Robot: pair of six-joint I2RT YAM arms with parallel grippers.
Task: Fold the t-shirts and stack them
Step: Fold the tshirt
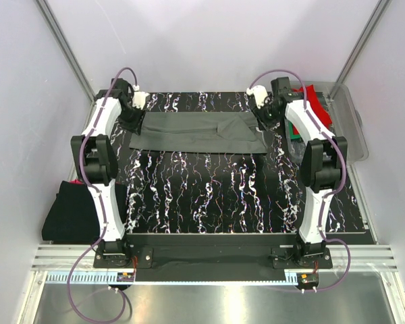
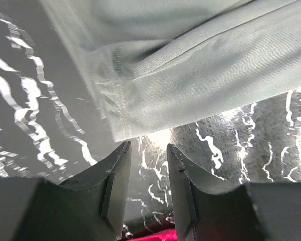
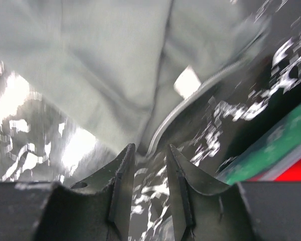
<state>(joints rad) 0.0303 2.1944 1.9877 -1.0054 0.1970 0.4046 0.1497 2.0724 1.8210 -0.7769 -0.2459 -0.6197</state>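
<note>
Parted and grasping nothing, the left gripper (image 2: 148, 145) sits just below the hem of the dark grey t-shirt (image 1: 199, 131). The right gripper (image 3: 150, 146) is likewise unclenched at the shirt's other end. The shirt lies as a flat band across the table's (image 1: 209, 196) upper middle.

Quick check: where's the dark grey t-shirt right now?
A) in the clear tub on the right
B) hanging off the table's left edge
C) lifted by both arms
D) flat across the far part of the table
D: the dark grey t-shirt lies flat as a long band on the far part of the table, and the left fingers and right fingers stand apart with nothing between them.
</note>
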